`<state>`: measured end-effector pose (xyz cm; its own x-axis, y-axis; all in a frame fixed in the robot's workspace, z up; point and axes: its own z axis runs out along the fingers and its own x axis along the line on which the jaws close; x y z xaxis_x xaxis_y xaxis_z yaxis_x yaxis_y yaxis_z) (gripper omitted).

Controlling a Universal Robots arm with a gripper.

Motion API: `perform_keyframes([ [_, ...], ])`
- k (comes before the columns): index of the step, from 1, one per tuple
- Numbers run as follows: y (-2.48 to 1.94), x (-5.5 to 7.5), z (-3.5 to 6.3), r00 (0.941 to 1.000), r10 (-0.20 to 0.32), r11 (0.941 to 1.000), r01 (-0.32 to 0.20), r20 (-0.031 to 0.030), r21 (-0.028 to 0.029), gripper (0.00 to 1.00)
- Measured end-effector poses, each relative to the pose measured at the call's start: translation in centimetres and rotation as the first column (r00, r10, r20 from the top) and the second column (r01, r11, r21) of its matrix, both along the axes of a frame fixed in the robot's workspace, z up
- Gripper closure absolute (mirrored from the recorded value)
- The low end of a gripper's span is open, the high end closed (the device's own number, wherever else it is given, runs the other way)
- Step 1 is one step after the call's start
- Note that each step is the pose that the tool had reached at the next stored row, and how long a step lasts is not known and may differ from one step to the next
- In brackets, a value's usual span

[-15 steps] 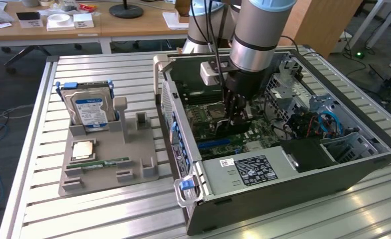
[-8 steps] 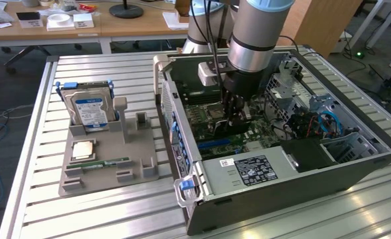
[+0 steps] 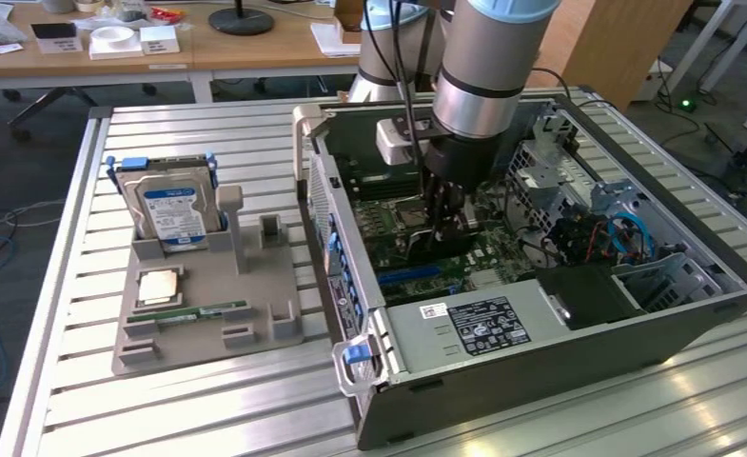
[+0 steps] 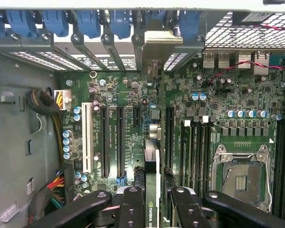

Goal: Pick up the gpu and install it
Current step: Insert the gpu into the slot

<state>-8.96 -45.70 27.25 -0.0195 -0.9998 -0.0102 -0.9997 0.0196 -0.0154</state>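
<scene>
The gpu (image 4: 152,164) shows edge-on in the wrist view as a thin card with a green-and-white label. It runs from between my fingers (image 4: 132,209) toward the silver bracket opening at the case's rear wall. My gripper (image 4: 154,199) is shut on the card's upper edge and holds it upright over the motherboard (image 4: 133,95), in line with the black expansion slots (image 4: 119,142). In the exterior view my gripper (image 3: 447,227) reaches down inside the open computer case (image 3: 678,314), low over the board.
Left of the case, a grey parts holder (image 3: 265,314) carries a silver hard drive with a blue label (image 3: 170,211), a square processor chip (image 3: 160,286) and a slim RAM stick (image 3: 214,309). The power supply (image 3: 475,328), drive cage and cables crowd the case. An open processor socket (image 4: 240,175) lies beside the slots.
</scene>
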Motion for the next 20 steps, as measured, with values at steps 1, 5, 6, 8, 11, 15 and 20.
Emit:
perform_keyframes([
  [1, 0.00, -0.05, 0.00, 1.0000, 0.000, 1.0000, 0.000, 0.0000, 0.0000, 0.74],
  [5, 0.00, -0.13, 0.00, 1.0000, 0.000, 1.0000, 0.000, 0.0000, 0.0000, 0.74],
  [6, 0.00, -0.13, 0.00, 1.0000, 0.000, 1.0000, 0.000, -0.0001, 0.0000, 0.74],
  [8, -0.01, -0.17, 0.00, 1.0000, 0.000, 1.0000, 0.000, 0.0000, 0.0000, 0.74],
  [11, -0.01, -0.32, 0.00, 1.0000, 0.000, 1.0000, 0.000, 0.0000, 0.0000, 0.74],
  [15, -0.03, -0.45, -0.09, 1.0000, 0.000, 1.0000, 0.000, 0.0000, 0.0000, 0.74],
  [20, -0.03, -0.49, -0.21, 1.0000, 0.000, 1.0000, 0.000, 0.0000, 0.0000, 0.74],
])
